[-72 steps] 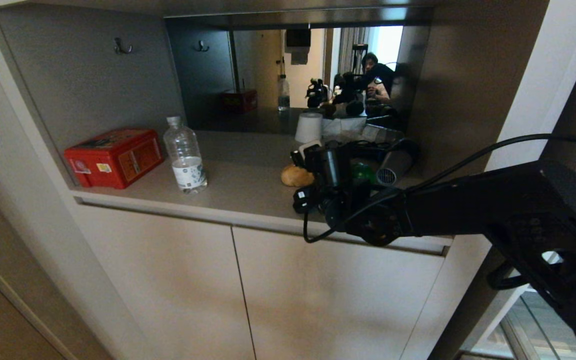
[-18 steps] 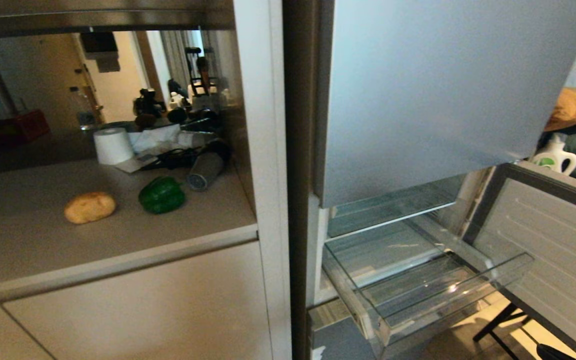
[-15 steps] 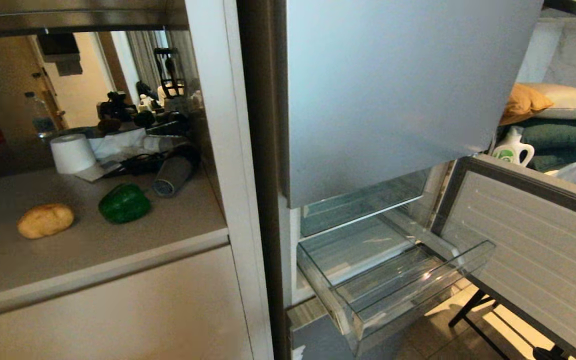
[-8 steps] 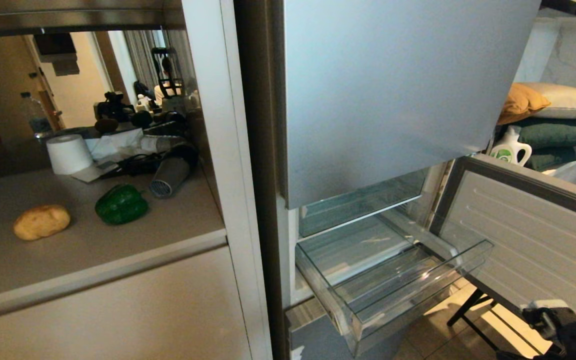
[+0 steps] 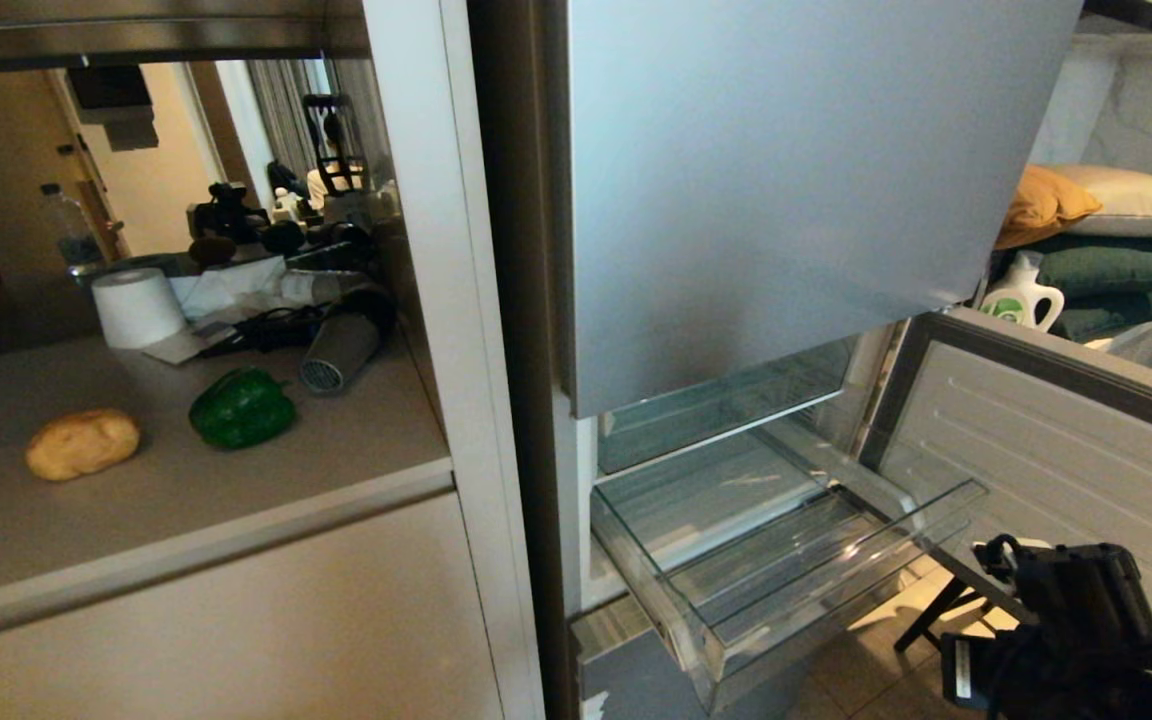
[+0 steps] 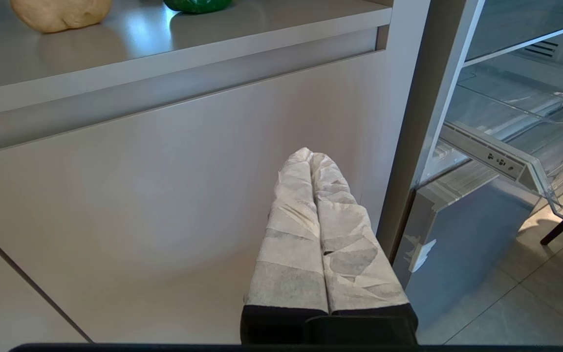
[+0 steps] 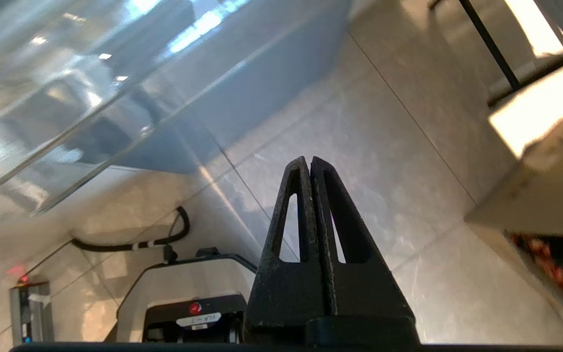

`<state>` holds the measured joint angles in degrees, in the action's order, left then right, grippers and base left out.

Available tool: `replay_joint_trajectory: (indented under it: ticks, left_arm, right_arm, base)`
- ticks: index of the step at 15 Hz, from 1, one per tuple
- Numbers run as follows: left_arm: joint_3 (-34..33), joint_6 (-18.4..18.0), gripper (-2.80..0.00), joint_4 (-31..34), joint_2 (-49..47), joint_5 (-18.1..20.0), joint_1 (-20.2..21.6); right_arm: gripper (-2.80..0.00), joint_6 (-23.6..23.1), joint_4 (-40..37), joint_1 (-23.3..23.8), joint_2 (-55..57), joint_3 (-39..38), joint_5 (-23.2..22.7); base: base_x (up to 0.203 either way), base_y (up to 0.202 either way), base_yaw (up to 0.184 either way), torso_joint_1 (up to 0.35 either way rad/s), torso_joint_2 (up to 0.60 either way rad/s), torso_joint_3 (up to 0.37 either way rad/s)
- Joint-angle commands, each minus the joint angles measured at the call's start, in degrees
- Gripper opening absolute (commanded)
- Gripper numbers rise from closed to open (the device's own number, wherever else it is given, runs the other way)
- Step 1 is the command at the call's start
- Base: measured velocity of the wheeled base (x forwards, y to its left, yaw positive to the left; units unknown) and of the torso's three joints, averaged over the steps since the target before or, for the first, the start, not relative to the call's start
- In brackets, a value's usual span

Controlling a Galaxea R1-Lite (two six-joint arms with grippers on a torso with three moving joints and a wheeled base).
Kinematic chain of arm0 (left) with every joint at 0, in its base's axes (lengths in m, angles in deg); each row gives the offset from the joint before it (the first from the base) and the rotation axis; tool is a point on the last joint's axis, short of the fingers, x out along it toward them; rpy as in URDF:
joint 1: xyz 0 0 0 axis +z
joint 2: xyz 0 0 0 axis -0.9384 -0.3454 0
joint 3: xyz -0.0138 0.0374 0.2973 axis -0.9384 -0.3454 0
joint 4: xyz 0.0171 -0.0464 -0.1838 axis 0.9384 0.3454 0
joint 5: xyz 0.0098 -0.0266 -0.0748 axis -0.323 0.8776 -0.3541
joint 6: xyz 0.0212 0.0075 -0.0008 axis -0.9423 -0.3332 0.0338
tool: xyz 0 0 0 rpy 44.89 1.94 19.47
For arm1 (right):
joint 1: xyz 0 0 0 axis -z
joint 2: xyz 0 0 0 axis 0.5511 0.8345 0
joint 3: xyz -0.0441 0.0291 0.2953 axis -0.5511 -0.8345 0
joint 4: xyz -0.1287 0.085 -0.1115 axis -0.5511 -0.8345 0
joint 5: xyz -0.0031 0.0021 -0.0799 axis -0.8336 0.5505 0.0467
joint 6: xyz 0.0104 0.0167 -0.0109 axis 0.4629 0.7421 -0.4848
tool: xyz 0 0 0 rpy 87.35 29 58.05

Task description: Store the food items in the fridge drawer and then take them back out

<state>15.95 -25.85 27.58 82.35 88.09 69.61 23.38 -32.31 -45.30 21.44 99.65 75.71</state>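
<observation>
On the desk (image 5: 236, 480), the potato (image 5: 82, 443) and bell pepper (image 5: 241, 407) lie near its front edge, before a paper roll (image 5: 137, 306) and hair dryer (image 5: 341, 343). The fridge drawer (image 5: 786, 585) stands pulled out, empty. Both the right gripper (image 7: 310, 164) and left gripper (image 6: 310, 155) are pressed closed, holding nothing.

On the worktop (image 5: 236, 500) the potato (image 5: 82, 443) lay left of the bell pepper (image 5: 241, 407), just beside it but apart. To their right the fridge drawer (image 5: 786, 585) stood pulled out below the fridge door (image 5: 786, 180), with nothing in it, and the right gripper (image 5: 1011, 560) sat near the drawer's right front corner.
</observation>
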Motion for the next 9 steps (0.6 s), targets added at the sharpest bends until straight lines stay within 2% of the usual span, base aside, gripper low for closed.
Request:
replay_joint_trajectory:
  ticks: [1, 3, 7, 9]
  left_arm:
    - [-0.6, 0.0, -2.8, 0.0, 0.0, 0.0, 0.0]
    - [-0.6, 0.0, -2.8, 0.0, 0.0, 0.0, 0.0]
    - [-0.6, 0.0, -2.8, 0.0, -0.1, 0.0, 0.0]
    - [-0.6, 0.0, -2.8, 0.0, -0.1, 0.0, 0.0]
  right_arm:
    - [-2.8, 0.0, 0.2, 1.7, 5.3, 1.8, 0.1]
    - [-2.8, -0.1, 0.3, 3.3, 8.6, 4.7, -0.3]
    - [-2.8, -0.1, 0.2, 4.3, 12.3, 9.5, -5.1]
    - [-2.8, -0.3, 0.3, 4.9, 14.7, 12.1, -6.0]
  base:
    - [0.0, 0.0, 0.0, 0.0, 0.0, 0.0]
    - [0.0, 0.0, 0.0, 0.0, 0.0, 0.0]
    - [0.0, 0.0, 0.0, 0.0, 0.0, 0.0]
    - [0.0, 0.0, 0.0, 0.0, 0.0, 0.0]
